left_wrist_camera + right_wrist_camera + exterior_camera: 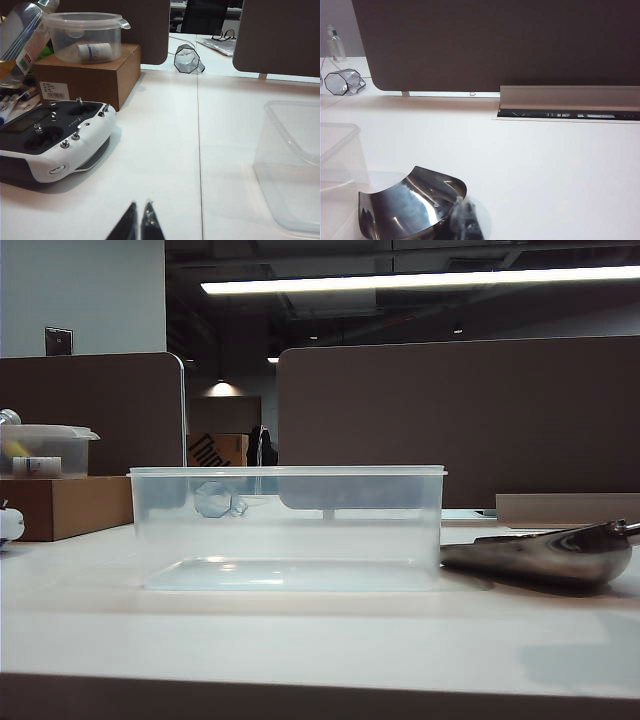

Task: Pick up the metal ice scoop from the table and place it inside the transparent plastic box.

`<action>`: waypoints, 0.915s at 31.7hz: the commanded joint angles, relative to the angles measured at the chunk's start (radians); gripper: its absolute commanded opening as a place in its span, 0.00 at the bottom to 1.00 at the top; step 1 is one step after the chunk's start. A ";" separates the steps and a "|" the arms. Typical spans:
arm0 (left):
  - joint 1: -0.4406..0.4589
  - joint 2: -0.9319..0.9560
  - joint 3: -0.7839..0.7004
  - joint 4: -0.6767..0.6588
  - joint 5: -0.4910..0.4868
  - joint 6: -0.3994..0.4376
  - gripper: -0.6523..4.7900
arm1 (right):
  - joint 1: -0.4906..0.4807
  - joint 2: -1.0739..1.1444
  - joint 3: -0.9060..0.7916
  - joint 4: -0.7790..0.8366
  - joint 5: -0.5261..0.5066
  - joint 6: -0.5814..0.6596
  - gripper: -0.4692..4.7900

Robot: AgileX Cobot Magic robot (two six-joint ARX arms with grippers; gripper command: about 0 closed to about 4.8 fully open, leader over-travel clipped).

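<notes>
The metal ice scoop point(545, 558) lies on the pale table point(300, 640), just right of the transparent plastic box point(290, 530), which stands empty at the middle. Neither gripper shows in the exterior view. The right wrist view has the scoop's shiny bowl point(405, 210) close below the camera, and my right gripper point(462, 207) is shut with its dark tips overlapping the bowl's rim; I cannot tell whether they touch. A corner of the box point(337, 150) sits beside the scoop. My left gripper point(141, 204) is shut over bare table, with the box point(295, 165) off to one side.
A white remote controller point(55, 145), a brown cardboard box point(90, 75) with a lidded clear container point(85, 37) on it and a bottle point(22, 40) crowd the left. A tipped glass point(189, 59) lies behind. Brown partitions point(460, 420) and a cable tray point(570, 102) bound the back.
</notes>
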 commanded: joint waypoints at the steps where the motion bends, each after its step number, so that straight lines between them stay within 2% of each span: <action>1: -0.001 0.001 0.000 0.006 0.002 0.000 0.16 | 0.000 0.000 -0.001 0.017 0.002 0.001 0.07; 10: -0.002 0.000 0.000 0.006 0.002 0.000 0.16 | 0.000 0.000 -0.001 0.016 0.002 0.002 0.07; 13: -0.027 0.001 0.000 0.006 -0.006 0.000 0.16 | 0.000 0.000 -0.001 0.017 0.001 0.010 0.08; 19: -0.201 0.001 0.000 0.006 -0.005 0.000 0.16 | 0.000 0.000 -0.001 0.017 -0.003 0.031 0.08; 25: -0.432 0.040 0.000 0.010 -0.002 0.000 0.16 | 0.000 0.000 -0.001 0.017 -0.003 0.123 0.08; 29: -0.556 0.122 0.000 0.008 -0.002 0.000 0.16 | 0.000 0.000 -0.001 0.017 -0.003 0.254 0.08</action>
